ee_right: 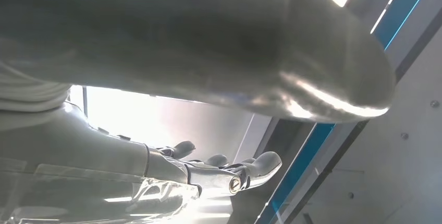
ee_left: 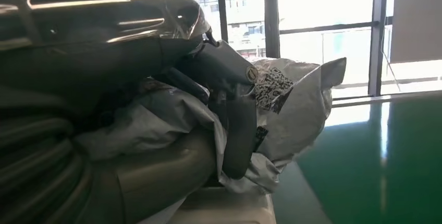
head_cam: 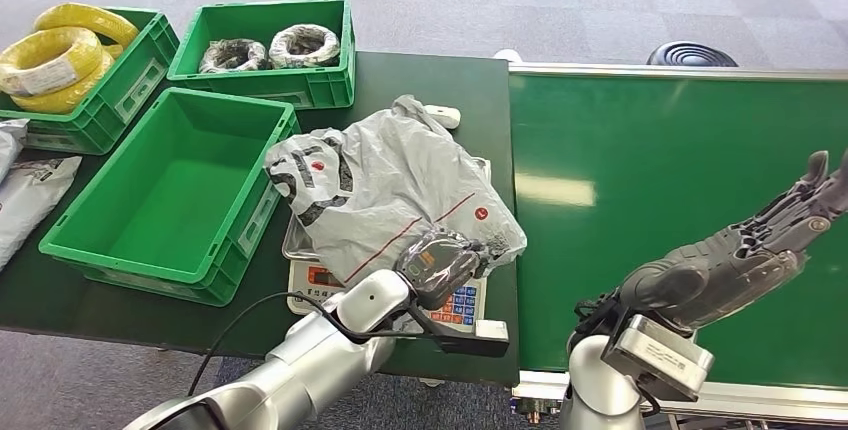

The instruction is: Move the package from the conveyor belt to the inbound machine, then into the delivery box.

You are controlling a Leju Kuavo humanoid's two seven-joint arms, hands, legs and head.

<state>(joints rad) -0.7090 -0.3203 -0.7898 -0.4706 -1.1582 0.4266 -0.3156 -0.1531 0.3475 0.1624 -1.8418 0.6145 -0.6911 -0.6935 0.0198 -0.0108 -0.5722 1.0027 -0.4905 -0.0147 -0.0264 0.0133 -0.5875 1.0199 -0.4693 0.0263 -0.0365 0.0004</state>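
A crumpled grey plastic package [head_cam: 390, 185] with red and black print lies on the small weighing scale [head_cam: 470, 305] at the table's front. My left hand [head_cam: 440, 262] grips the package's near edge; in the left wrist view its fingers [ee_left: 237, 130] are closed around a fold of the package [ee_left: 297, 104]. Over the green conveyor belt [head_cam: 640, 180], my right hand [head_cam: 745, 250] hovers with its fingers stretched out and holds nothing. The right wrist view shows those fingers [ee_right: 250, 169] spread.
An empty green crate [head_cam: 170, 195] stands left of the scale. Behind it are a crate of dark cable coils [head_cam: 270, 50] and a crate of yellow coils [head_cam: 70, 60]. More grey packages [head_cam: 25, 190] lie at the far left edge.
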